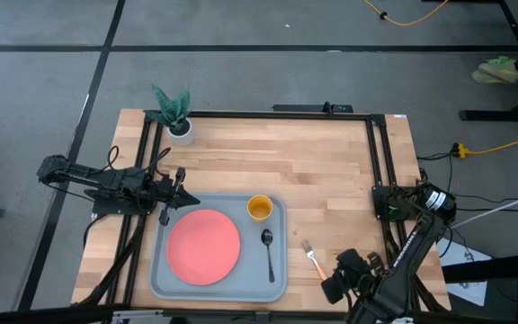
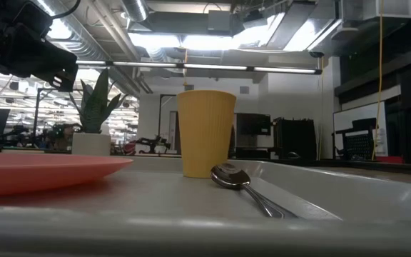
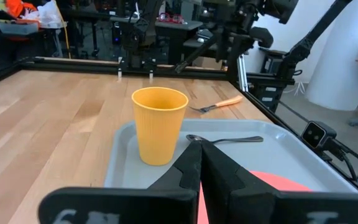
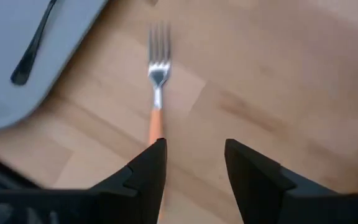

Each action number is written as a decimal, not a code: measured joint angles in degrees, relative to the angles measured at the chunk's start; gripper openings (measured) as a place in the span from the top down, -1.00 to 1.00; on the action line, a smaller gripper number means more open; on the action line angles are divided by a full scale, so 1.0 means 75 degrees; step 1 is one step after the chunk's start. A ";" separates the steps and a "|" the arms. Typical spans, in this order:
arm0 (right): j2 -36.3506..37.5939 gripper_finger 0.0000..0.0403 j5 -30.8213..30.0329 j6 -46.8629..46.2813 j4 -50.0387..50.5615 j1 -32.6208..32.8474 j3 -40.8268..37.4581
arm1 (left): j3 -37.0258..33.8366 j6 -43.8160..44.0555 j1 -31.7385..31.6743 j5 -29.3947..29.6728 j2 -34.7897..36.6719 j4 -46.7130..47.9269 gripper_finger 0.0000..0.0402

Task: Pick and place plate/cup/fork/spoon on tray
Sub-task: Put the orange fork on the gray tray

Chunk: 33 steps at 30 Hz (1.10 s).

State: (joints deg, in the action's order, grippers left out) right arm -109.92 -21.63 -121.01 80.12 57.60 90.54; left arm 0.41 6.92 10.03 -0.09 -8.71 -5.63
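On the wooden counter (image 1: 331, 175), the left pincer (image 1: 183, 200), fingers pressed together and holding nothing, hovers at the tray's (image 1: 162, 270) ten o'clock corner. The tray carries the plate (image 1: 203, 247) at its centre-left, the cup (image 1: 259, 208) at one o'clock and the spoon (image 1: 269, 252) at three o'clock. The fork (image 1: 312, 257) lies on bare wood just beyond, at three o'clock from the tray. The right pincer (image 4: 194, 163), partly open and empty, hangs above the fork's orange handle.
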 joint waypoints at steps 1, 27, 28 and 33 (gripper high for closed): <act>-0.0001 0.16 0.0032 -0.0011 -0.0186 -0.0001 -0.0063 | 0.0001 0.0000 -0.0001 0.0001 0.0000 0.0000 1.00; -0.0004 0.16 0.1317 0.0611 -0.1254 -0.1449 -0.0376 | 0.0001 0.0003 -0.0001 0.0002 0.0000 0.0000 1.00; -0.0004 0.16 0.1316 0.0613 -0.1293 -0.1468 -0.0376 | -0.0001 0.0003 0.0000 0.0001 0.0000 0.0000 1.00; -0.0219 0.16 0.0405 0.0473 -0.1315 -0.1442 -0.0367 | 0.0001 0.0003 0.0001 0.0000 0.0000 0.0000 1.00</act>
State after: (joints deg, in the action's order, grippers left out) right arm -111.57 -18.59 -117.46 70.26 46.78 87.79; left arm 0.41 6.94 10.04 -0.09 -8.71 -5.63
